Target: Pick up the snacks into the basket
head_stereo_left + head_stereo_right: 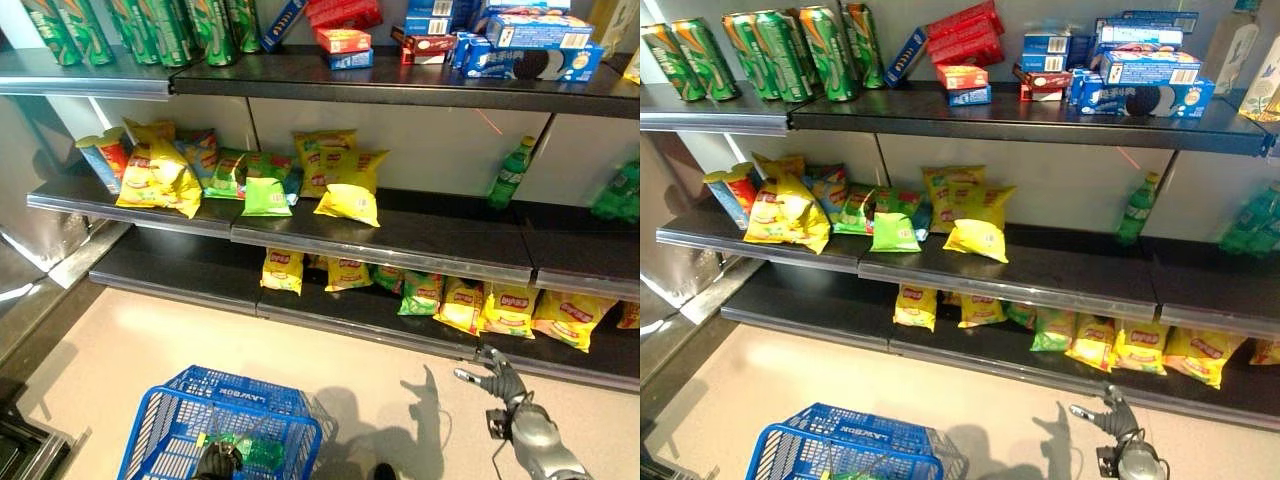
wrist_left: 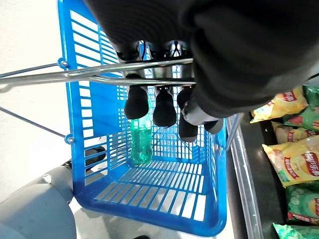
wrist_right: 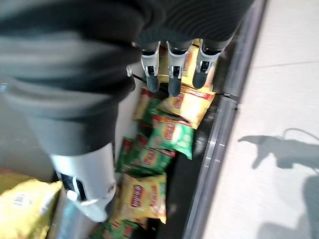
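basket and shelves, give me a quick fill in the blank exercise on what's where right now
1. The left hand is curled round the metal handle of the ____ basket.
2. Inside the basket lies one ____ bottle.
3. The right hand, fingers straight, is held out toward the chip bags on the ____ shelf.
4. The green cans stand on the ____ shelf.

Missing words: blue; green; bottom; top

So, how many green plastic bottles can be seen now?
2 for certain: one green plastic bottle stands on the black middle shelf, and a second bottle lies in the blue plastic basket. The blurred green shapes at the shelf's right end may be more.
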Available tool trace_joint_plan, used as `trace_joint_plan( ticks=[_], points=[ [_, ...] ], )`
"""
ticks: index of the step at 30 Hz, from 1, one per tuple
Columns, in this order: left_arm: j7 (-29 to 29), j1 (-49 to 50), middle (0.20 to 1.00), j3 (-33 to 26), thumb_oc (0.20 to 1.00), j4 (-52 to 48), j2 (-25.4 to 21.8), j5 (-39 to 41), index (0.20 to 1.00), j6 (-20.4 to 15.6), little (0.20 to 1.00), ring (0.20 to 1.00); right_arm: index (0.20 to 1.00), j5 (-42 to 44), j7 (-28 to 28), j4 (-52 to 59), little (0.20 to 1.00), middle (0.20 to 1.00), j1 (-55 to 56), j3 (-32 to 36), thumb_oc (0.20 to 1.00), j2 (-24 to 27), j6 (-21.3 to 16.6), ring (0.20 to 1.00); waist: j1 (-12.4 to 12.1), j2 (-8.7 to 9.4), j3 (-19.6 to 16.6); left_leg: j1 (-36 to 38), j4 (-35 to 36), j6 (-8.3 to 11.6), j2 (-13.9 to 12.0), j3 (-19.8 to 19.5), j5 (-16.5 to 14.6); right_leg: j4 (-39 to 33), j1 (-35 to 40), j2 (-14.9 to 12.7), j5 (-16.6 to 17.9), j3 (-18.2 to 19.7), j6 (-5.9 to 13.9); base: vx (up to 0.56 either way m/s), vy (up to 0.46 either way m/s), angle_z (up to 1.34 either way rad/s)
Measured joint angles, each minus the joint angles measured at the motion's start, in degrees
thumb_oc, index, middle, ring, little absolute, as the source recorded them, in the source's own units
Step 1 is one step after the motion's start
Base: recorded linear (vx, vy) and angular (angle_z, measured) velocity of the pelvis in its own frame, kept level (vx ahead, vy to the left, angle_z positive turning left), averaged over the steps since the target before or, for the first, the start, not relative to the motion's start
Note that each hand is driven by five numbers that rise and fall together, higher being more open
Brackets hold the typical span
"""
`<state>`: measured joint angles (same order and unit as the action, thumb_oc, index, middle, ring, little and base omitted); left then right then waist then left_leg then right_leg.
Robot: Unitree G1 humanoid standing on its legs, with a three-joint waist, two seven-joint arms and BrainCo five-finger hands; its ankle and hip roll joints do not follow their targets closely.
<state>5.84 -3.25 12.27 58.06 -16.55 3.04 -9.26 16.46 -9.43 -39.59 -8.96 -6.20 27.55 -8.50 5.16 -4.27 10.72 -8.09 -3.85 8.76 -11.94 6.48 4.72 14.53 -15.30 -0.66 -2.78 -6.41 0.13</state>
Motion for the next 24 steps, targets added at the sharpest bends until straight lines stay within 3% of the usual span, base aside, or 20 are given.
trace_joint_plan(
  ticks=[2,3,5,6,7,8,10,11,13,14,18,24],
  points=[
    [0.0,-0.1,0.200,0.1,0.200,-2.6,-1.2,0.1,0.200,0.0,0.200,0.200,1.000,0.0,-0.6,1.5,1.000,1.000,-1.1,1.2,1.000,0.5,-0.1,1.000,-0.6,0.63,-0.1,-3.9,-4.3,1.58,0.5,-3.2,1.0,4.1,-2.6,-0.1,-2.5,0.4,-1.09,0.01,-0.364,0.36],
    [0.2,-0.8,0.200,0.8,0.200,-4.8,-2.3,0.4,0.200,-0.3,0.200,0.200,1.000,0.0,-1.5,0.8,1.000,1.000,-3.5,1.2,1.000,1.2,-0.2,1.000,-2.2,1.52,0.4,-8.0,-10.1,2.63,1.5,-7.8,2.2,6.0,-4.4,-0.7,-3.2,0.8,-2.41,0.03,-0.179,0.09],
    [0.5,-1.6,0.200,2.4,0.200,-5.4,-2.4,1.8,0.200,-0.6,0.200,0.200,1.000,-0.1,-2.2,0.8,1.000,1.000,-7.1,0.5,1.000,3.0,-0.1,1.000,-4.9,1.74,1.4,-8.4,-11.7,1.39,2.9,-13.1,4.9,6.4,-4.3,-1.1,-3.2,1.4,-3.69,0.07,-0.099,-0.10],
    [0.4,-0.7,0.200,2.9,0.200,-7.0,-2.5,3.0,0.200,-0.7,0.200,0.200,1.000,-0.1,-2.6,0.5,1.000,1.000,-11.0,-0.4,1.000,4.0,-0.2,1.000,-5.2,1.24,2.2,-9.4,-12.1,2.01,4.7,-14.6,2.8,6.1,-4.1,-1.1,-3.2,1.5,-3.99,0.06,-0.046,0.01],
    [0.4,-0.6,0.200,3.4,0.200,-7.5,-2.6,3.5,0.200,-0.9,0.200,0.200,1.000,-0.1,-2.9,0.3,1.000,1.000,-12.9,-1.3,1.000,5.0,-0.2,1.000,-5.0,1.06,2.6,-9.4,-11.3,2.57,6.2,-15.0,1.5,5.7,-4.3,-1.2,-3.0,1.6,-3.89,0.03,-0.042,-0.01],
    [0.4,-0.3,0.200,4.1,0.200,-8.6,-2.7,4.7,0.200,-1.4,0.200,0.200,1.000,-0.1,-3.4,-1.6,1.000,1.000,-18.4,-2.8,1.000,6.3,-0.2,1.000,-5.6,0.23,3.8,-9.2,-7.7,1.14,8.5,-14.6,-0.9,4.6,-4.9,-0.2,-2.2,2.6,-3.78,0.00,-0.023,-0.22],
    [0.5,-0.7,0.200,4.2,0.200,-9.2,-3.1,6.1,0.200,-1.8,0.200,0.200,1.000,0.0,-4.0,-8.3,1.000,1.000,-28.2,-5.0,1.000,7.0,-0.2,1.000,-6.4,-0.62,5.9,-9.5,-3.7,0.91,10.8,-14.6,-1.2,2.5,-5.5,1.7,-0.5,2.7,-4.71,0.00,-0.028,-0.38],
    [0.7,-1.8,0.200,4.5,0.200,-9.2,-3.6,7.0,0.200,-1.8,0.200,0.200,1.000,0.0,-4.3,-10.8,1.000,1.000,-31.7,-6.4,1.000,7.3,-0.1,1.000,-6.8,-0.19,6.7,-9.8,-3.3,0.72,11.5,-14.4,-1.1,2.4,-6.2,2.1,0.2,2.6,-4.99,0.02,0.002,-0.40],
    [0.8,-2.5,0.200,5.0,0.200,-10.7,-4.5,8.0,0.200,-1.8,0.200,0.200,1.000,0.0,-4.4,-15.2,1.000,1.000,-39.6,-9.4,1.000,9.2,0.4,1.000,-8.0,-0.03,7.9,-10.2,-2.4,0.08,11.6,-14.3,-0.9,2.3,-8.5,3.4,0.9,2.5,-5.26,0.00,0.036,-0.35],
    [1.0,-3.5,0.200,5.1,0.200,-11.0,-5.0,8.1,0.200,-2.2,0.200,0.200,1.000,0.6,-4.8,-18.9,1.000,1.000,-45.6,-10.3,1.000,9.3,0.3,1.000,-8.0,0.44,8.6,-10.9,-0.5,-2.00,11.5,-14.3,-0.3,1.4,-9.9,3.3,1.8,2.3,-5.99,0.00,0.037,-0.14],
    [1.1,-6.7,0.200,6.3,0.200,-11.6,-5.3,9.7,0.200,-2.4,0.200,0.200,1.000,3.3,-5.4,-23.3,1.000,1.000,-55.2,-11.3,1.000,11.8,0.5,1.000,-7.8,-0.23,10.3,-11.8,1.4,-3.80,11.6,-13.6,1.4,1.3,-11.8,2.7,2.7,2.0,-5.59,0.03,0.031,0.03],
    [1.4,-7.7,0.200,8.8,0.200,-12.2,-6.5,10.2,0.200,-2.8,0.200,0.200,1.000,4.5,-5.8,-26.2,1.000,1.000,-59.6,-13.1,1.000,11.9,0.6,1.000,-8.9,-0.50,11.3,-12.3,2.6,-4.14,12.2,-13.5,1.6,1.2,-12.8,2.3,2.1,2.7,-4.73,-0.01,0.026,0.03]
  ],
)
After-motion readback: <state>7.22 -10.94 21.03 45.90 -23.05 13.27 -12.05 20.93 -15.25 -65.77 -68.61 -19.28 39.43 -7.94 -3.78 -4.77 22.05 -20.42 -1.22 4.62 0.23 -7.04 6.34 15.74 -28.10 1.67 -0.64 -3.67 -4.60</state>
